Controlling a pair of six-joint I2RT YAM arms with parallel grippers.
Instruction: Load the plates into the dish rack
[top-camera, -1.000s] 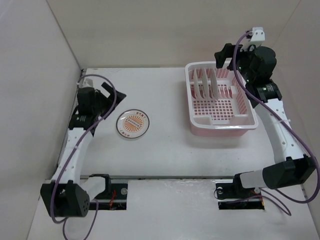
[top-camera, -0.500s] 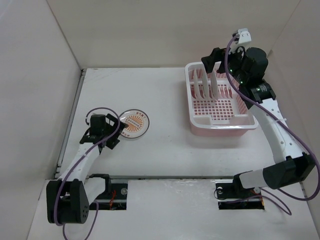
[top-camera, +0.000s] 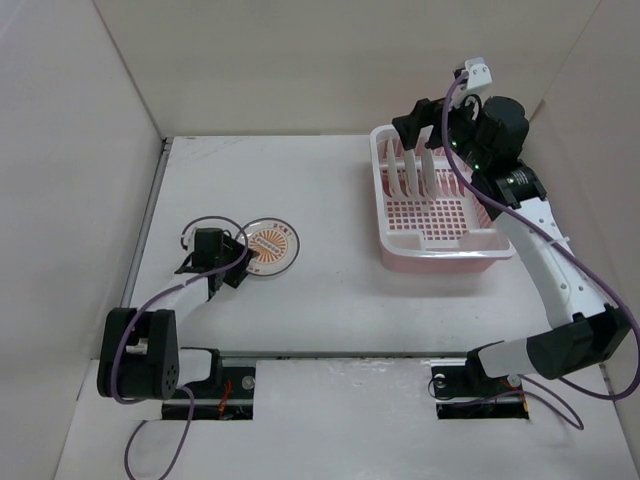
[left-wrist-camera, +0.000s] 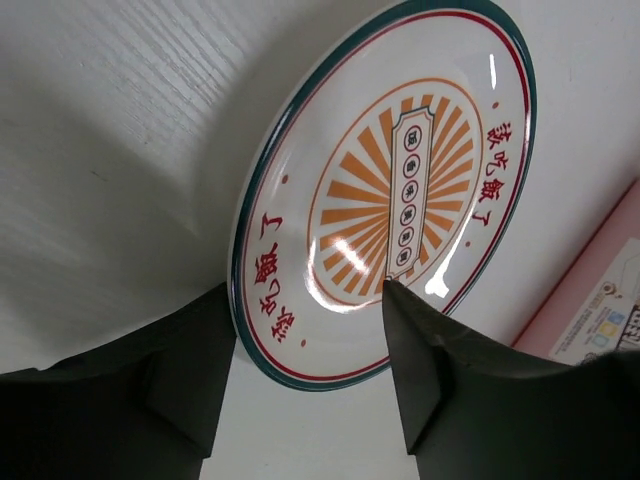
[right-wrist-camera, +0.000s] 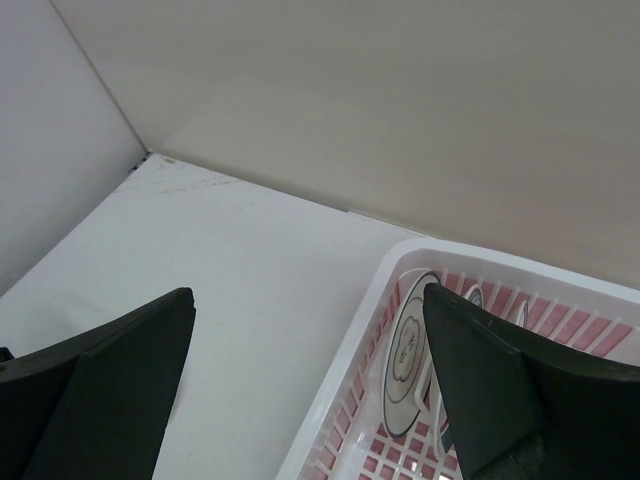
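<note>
- Only the left wrist view shows the grip. The left gripper (left-wrist-camera: 308, 288) stands about half open astride the near rim of the sunburst plate (left-wrist-camera: 400, 190). One finger (left-wrist-camera: 190, 380) lies against the outside of the rim, and the other reaches over the plate's face with its tip on the glaze. I cannot tell whether they pinch the plate.
- Only the top view shows the layout: that plate lies on the table (top-camera: 330, 300), just ahead of the left gripper. The dish rack (top-camera: 478, 238) is well apart from them, off to the side where the right arm works.
- From the left wrist, the rack is just a pink strip beyond the right-hand finger, bearing a small printed label (left-wrist-camera: 615, 320).
- The right wrist view shows the right gripper (right-wrist-camera: 307, 292) spread wide and holding nothing. It hovers over the rack's corner, which lies below its right-hand finger.
- The upright plates (top-camera: 409, 172) stand on edge in slots directly beneath that gripper. They appear to be three, side by side, though only the top view shows the whole row.
- Pale walls (top-camera: 300, 70) close in the table on three sides.
- The sunburst plate is round, glossy and white. Orange rays surround an oblong panel, with red characters, a red ring and a dark green edge.
- The table is matt white with a fine grain.
- The rack is pink plastic with a grid floor and a pale rim.
- The fingers are matt black wedges.
</note>
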